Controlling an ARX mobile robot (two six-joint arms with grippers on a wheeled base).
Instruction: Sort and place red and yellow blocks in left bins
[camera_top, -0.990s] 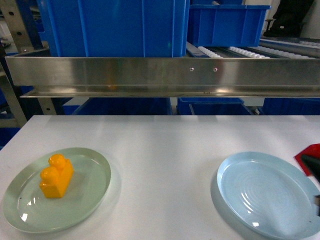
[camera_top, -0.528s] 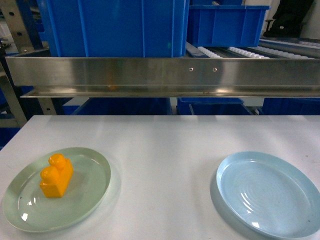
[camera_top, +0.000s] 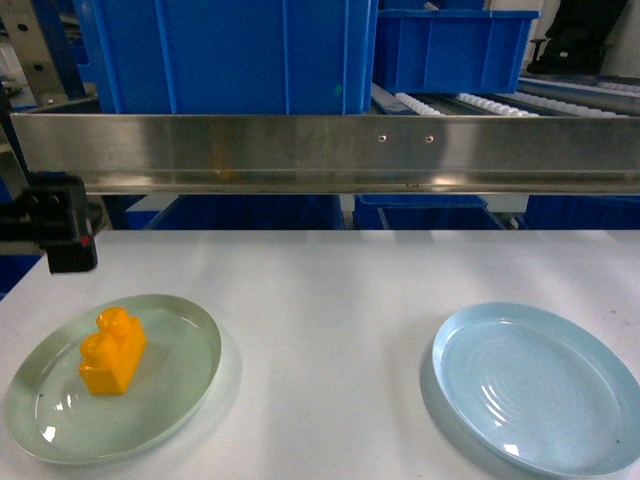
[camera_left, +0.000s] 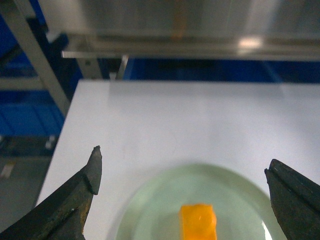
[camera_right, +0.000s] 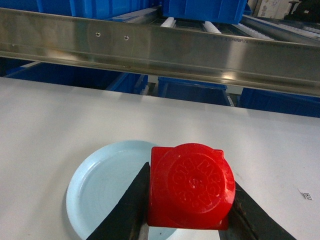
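Note:
A yellow block (camera_top: 112, 352) (camera_left: 198, 222) lies on a pale green plate (camera_top: 170, 400) (camera_left: 155, 210) at the table's front left. My left gripper (camera_left: 183, 161) hovers above it, open wide, with one dark finger on each side of the plate and nothing between them. In the head view only the left gripper's black fingers show, at the left edge above the plate. My right gripper (camera_right: 190, 177) is shut on a red block (camera_right: 191, 186), held over the near right rim of a light blue plate (camera_right: 102, 185) (camera_top: 535, 385). The right gripper is outside the head view.
A steel rail (camera_top: 330, 152) (camera_right: 160, 47) runs across the back of the white table (camera_top: 330, 300). Blue bins (camera_top: 225, 55) (camera_top: 455, 48) stand on the rack behind it, and more blue bins (camera_top: 430, 212) sit under the rail.
The red block and right gripper tip, seen at the head view's right edge one second ago, have left that view. The left gripper has come in at the left edge.

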